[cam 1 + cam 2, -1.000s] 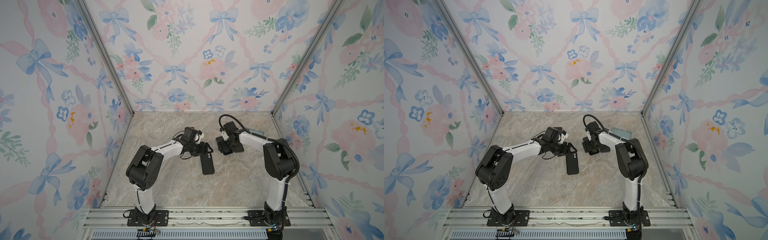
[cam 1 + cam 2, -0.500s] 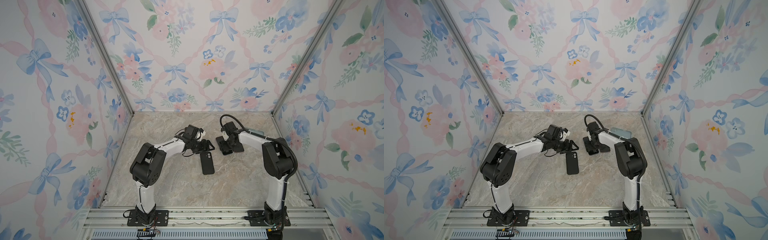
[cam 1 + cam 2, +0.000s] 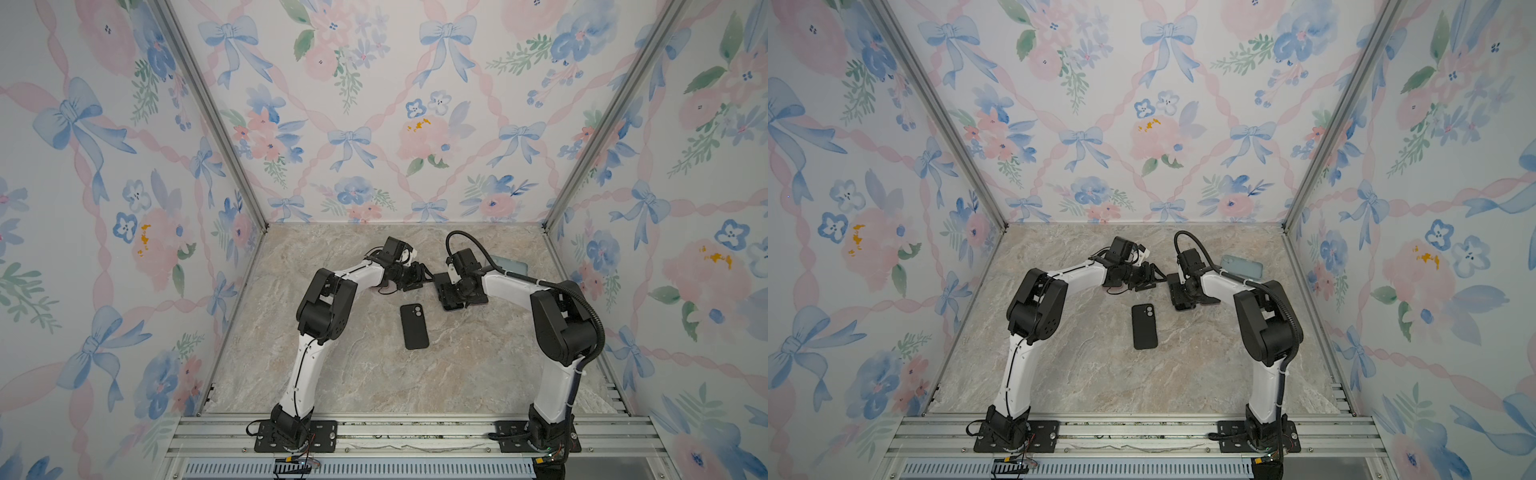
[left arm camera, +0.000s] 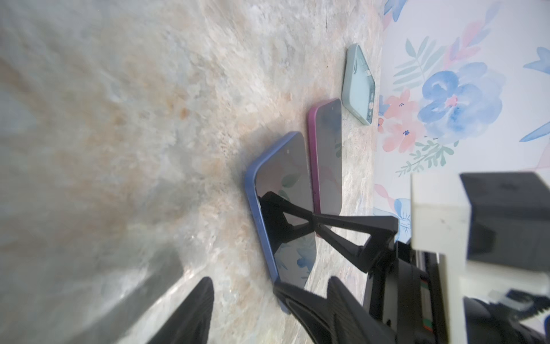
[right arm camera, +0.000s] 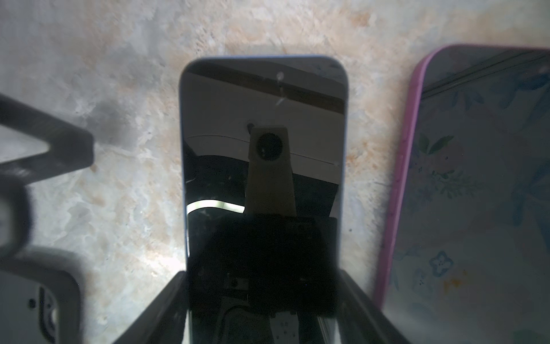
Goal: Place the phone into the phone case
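1. In both top views the black phone case [image 3: 414, 326] [image 3: 1144, 326] lies flat near the middle of the marble desk [image 3: 374, 374], its camera cutout at the far end, apart from both arms. Just behind it the left hand [image 3: 422, 276] and the right hand [image 3: 451, 296] come tip to tip. The right hand is lowered over the blue phone [image 3: 447, 306] and covers most of it. A mint phone case [image 3: 1241, 266] lies near the back right wall.
2. In the left wrist view the left hand [image 4: 241, 281] has its fingers spread wide with desk, the blue phone's [image 4: 282, 184] near end and a finger of the right hand showing between them, but it holds nothing. That phone lies screen up with a pink phone [image 4: 326, 155] just beside it and the mint case [image 4: 357, 86] beyond. One finger of the right hand comes down at the edge facing the pink phone, mirrored in the glass.
3. In the right wrist view the right hand [image 5: 262, 274] is closed on the blue phone [image 5: 263, 119] — a finger against each long edge at its near end. The phone lies flat, screen up. The pink phone [image 5: 476, 178] lies alongside, a strip of desk between them.
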Controlling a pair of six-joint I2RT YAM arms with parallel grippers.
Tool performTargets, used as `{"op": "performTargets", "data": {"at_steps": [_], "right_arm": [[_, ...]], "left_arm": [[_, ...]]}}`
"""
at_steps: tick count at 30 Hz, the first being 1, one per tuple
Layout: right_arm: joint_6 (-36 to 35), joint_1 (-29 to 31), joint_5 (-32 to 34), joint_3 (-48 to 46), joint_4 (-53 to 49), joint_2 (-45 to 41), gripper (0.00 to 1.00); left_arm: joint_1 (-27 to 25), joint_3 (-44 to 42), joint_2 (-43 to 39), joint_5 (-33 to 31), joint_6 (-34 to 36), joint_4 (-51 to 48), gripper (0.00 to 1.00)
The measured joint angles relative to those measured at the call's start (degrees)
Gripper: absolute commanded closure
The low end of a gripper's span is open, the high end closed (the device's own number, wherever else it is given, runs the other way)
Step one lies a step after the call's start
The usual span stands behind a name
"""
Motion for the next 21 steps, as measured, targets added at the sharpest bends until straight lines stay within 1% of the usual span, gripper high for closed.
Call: {"op": "performTargets", "data": {"at_steps": [3, 8, 10, 12, 16, 21], "right_arm": [[0.5, 0.1, -1.1, -1.1, 1.2, -0.7, 0.37], [1.1, 0.1, -2.8, -2.4, 2.9, -1.3, 0.38], [1.2, 0.1, -3.1, -2.7, 3.3, -1.5, 0.38], [1.2, 0.1, -3.3, -3.0, 3.7, -1.6, 0.38], [1.4, 0.1, -3.8, -3.2, 4.2, -1.7, 0.38], [1.5, 0.1, -4.6, -3.2, 4.4, -1.7, 0.38]], "left_arm": [[0.0, 3.6, 3.1, 0.7, -0.6, 0.0, 0.45], [0.4, 7.3, 6.4, 1.9, -1.5, 0.4, 0.50], [0.7, 7.7, 7.1, 2.6, -2.1, 1.2, 0.52], [1.0, 7.9, 7.7, 3.5, -2.6, 2.5, 0.56], [1.3, 8.2, 9.3, 5.9, -4.1, 5.7, 0.59], [1.4, 8.3, 10.8, 8.2, -5.8, 9.5, 0.68]]}}
